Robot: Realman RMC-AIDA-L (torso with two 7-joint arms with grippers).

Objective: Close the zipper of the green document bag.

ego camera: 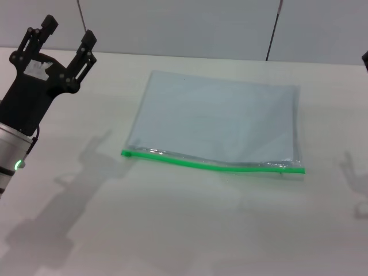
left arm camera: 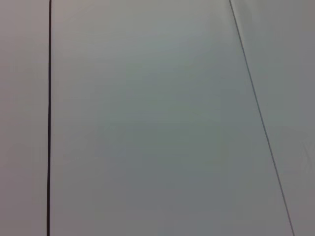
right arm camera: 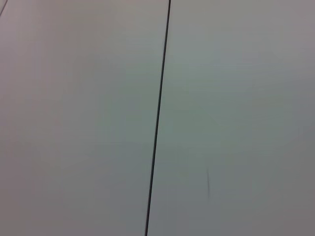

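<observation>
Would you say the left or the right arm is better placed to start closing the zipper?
Probably left: the left gripper hangs open left of the green document bag, near one end of the zipper. The right gripper is out of view.

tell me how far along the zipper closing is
Nothing looks done yet. The green document bag lies flat on the table, untouched, its zipper along the near edge. The left pincer is open, raised well off to the bag's left, holding nothing. The right pincer isn't in view. Reaching, gripping the slider and pulling all remain.

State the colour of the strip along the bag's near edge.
Bright green; the zipper shows best in the head view.
</observation>
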